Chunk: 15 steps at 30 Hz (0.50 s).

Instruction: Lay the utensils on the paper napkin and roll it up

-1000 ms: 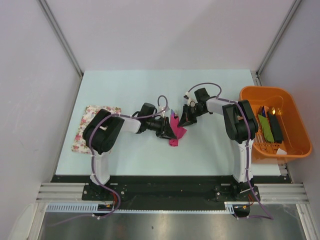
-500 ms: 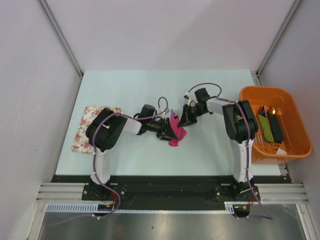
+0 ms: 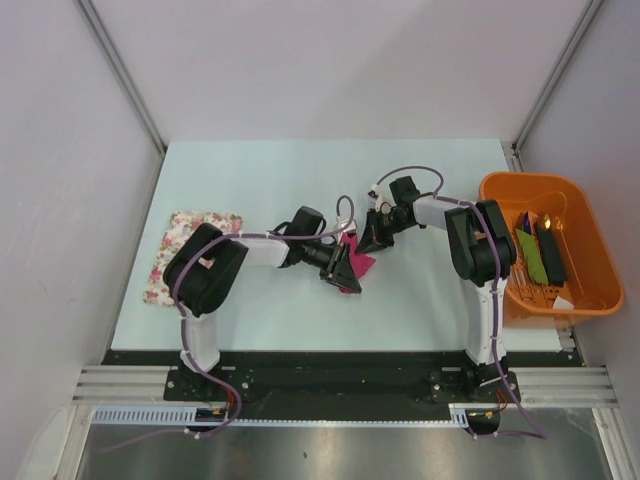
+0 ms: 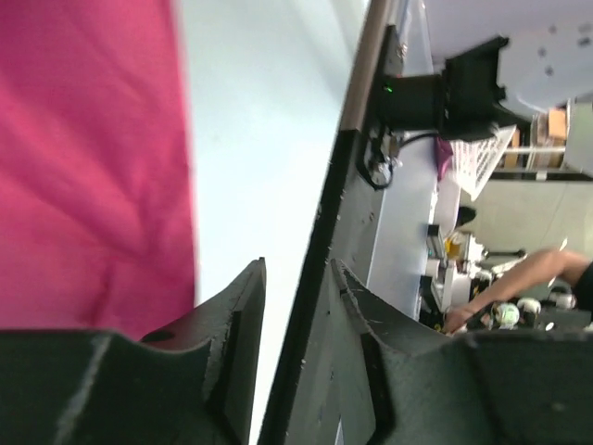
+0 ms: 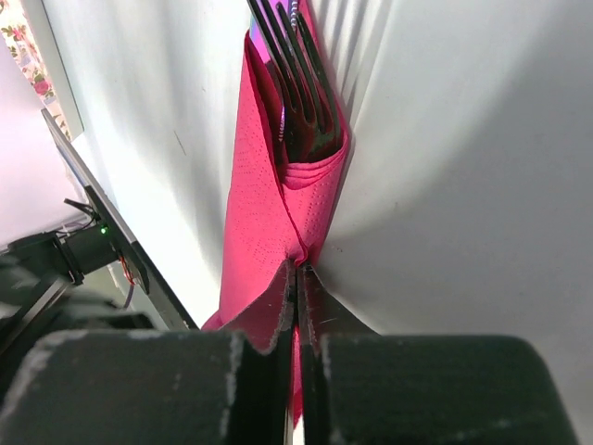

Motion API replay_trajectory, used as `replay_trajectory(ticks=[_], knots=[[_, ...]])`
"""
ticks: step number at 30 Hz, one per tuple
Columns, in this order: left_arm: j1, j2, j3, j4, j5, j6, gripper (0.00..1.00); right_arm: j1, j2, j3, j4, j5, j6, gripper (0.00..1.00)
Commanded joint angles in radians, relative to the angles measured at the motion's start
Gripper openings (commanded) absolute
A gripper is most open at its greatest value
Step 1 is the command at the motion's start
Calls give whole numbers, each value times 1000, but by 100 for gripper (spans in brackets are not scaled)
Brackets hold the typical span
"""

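Note:
The magenta paper napkin (image 5: 269, 213) is folded around the utensils (image 5: 295, 83), whose dark fork tines stick out of the fold's far end, with a purple piece beside them. My right gripper (image 5: 298, 269) is shut on the napkin's pinched edge. In the top view the napkin (image 3: 360, 262) lies mid-table between the two grippers, the right gripper (image 3: 369, 242) at its far right side. My left gripper (image 3: 344, 272) sits on its near left side. In the left wrist view the left gripper (image 4: 296, 278) is open with nothing between its fingers, and the napkin (image 4: 93, 158) lies beside its left finger.
An orange tub (image 3: 500, 188) with green and black clutter stands at the table's right edge. A floral cloth mat (image 3: 160, 270) lies at the left, partly under the left arm. The table's near edge (image 4: 347, 158) runs some way from the left gripper.
The left arm has stretched to the right, bringing its gripper further onto the napkin's near side. The right gripper has held still, shut on the napkin.

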Motion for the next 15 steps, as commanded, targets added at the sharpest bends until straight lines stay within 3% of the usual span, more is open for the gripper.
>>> replay_trajectory(ticks=[1,6,15], knots=[[27,-91,42,-53,26,95,39,0,25,-6,25,57,-15,0],[122,-68,-32,170,-51,-167,36,1,24,-9,26,59,-14,0],[84,32,-10,208,-82,-215,32,1,25,-15,31,59,-15,0]])
